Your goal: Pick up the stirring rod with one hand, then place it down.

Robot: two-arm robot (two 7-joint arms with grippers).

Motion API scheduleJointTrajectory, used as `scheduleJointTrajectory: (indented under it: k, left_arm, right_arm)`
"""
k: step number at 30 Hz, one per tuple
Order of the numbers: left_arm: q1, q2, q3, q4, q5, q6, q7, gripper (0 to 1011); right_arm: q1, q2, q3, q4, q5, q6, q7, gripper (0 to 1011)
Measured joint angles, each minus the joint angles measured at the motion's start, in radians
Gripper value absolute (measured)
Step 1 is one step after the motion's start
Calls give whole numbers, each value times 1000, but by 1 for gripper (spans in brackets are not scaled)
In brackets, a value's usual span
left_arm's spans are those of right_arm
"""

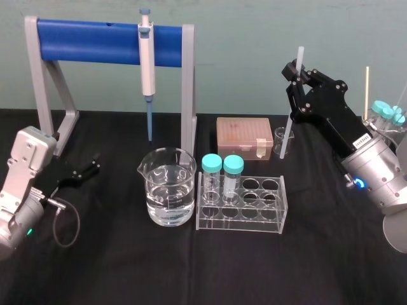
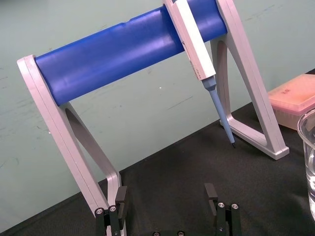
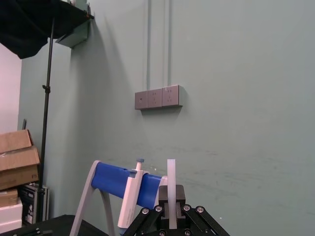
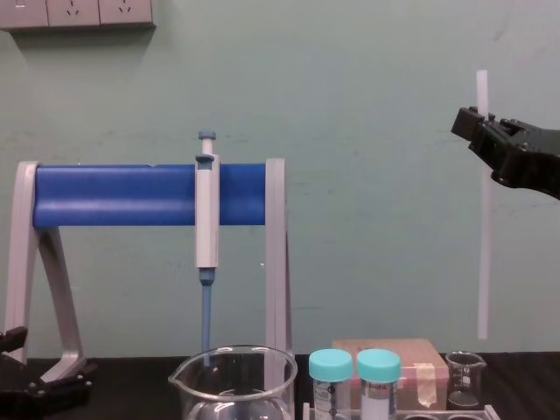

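The stirring rod [image 1: 287, 136] is a thin white translucent stick held upright at the right, off the table. My right gripper [image 1: 296, 73] is shut on it near its upper end. In the chest view the rod [image 4: 483, 262] hangs straight down from the right gripper [image 4: 477, 122], and its lower end sits just above a small glass beaker [image 4: 465, 378]. The right wrist view shows the rod [image 3: 171, 182] rising between the black fingers. My left gripper [image 1: 92, 166] rests low at the table's left, open and holding nothing [image 2: 166, 196].
A white-and-blue pipette [image 1: 147, 60] hangs on a grey stand with a blue bar [image 1: 89, 33]. A large beaker of water [image 1: 168, 187], a clear tube rack [image 1: 241, 203] with two teal-capped tubes and a pink box [image 1: 243, 136] occupy the middle. More teal-capped tubes [image 1: 385, 111] stand far right.
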Motion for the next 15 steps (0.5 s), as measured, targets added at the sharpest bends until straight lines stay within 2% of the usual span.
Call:
scheduleJointTrajectory:
  k: [15]
  left_arm:
    - [0,0,0,0,0,0,0,1000]
  right_arm:
    - [2,-1,-2,0,0,-1,1,72]
